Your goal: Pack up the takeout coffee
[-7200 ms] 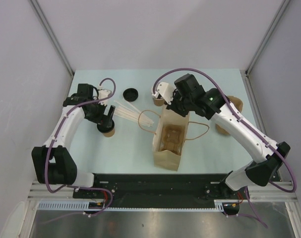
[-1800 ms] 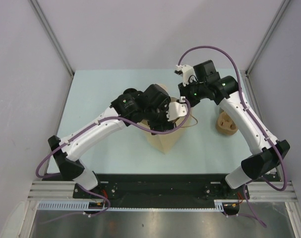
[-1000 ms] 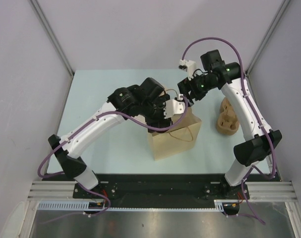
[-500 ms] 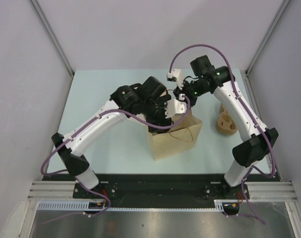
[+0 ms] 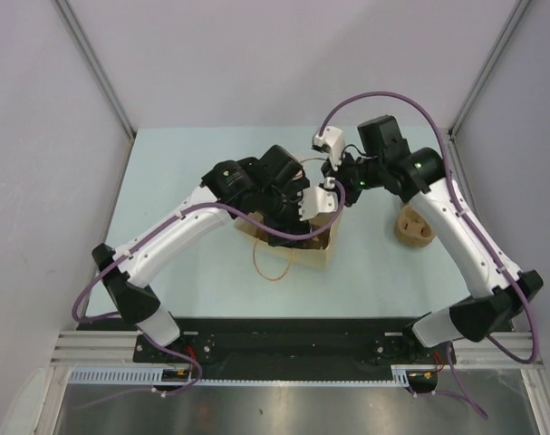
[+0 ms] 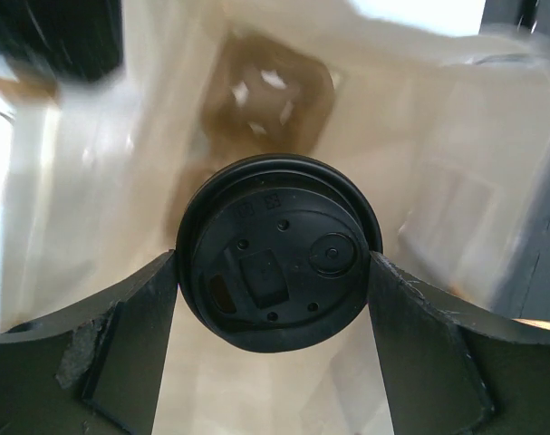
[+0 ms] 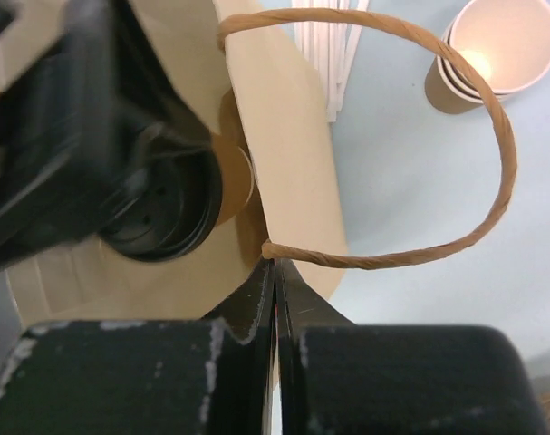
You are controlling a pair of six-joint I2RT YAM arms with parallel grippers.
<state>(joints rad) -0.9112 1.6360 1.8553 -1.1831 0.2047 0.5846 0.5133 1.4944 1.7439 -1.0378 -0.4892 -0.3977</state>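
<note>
The takeout coffee (image 6: pixel 279 249) is a brown paper cup with a round black lid. My left gripper (image 6: pixel 275 272) is shut on it at the lid, with one finger on each side. It hangs inside the mouth of the brown paper bag (image 5: pixel 302 252), above a cup carrier (image 6: pixel 270 91) on the bag's floor. The right wrist view shows the cup (image 7: pixel 166 204) just inside the bag wall (image 7: pixel 297 154). My right gripper (image 7: pixel 276 265) is shut on the bag's rim, where the twisted handle (image 7: pixel 492 154) joins it. From above, the left gripper (image 5: pixel 297 204) and the right gripper (image 5: pixel 332 188) meet over the bag.
A stack of lidless brown cups (image 7: pixel 487 50) and white straws (image 7: pixel 333 54) lie on the table beyond the bag. A lumpy brown stack (image 5: pixel 415 227) sits at the right of the table. The bag's other handle (image 5: pixel 270 263) lies toward the near edge.
The bag has tipped from upright to lean with its mouth open wide. My right gripper is still at the rim. My left gripper has closed on the cup, now inside the mouth.
</note>
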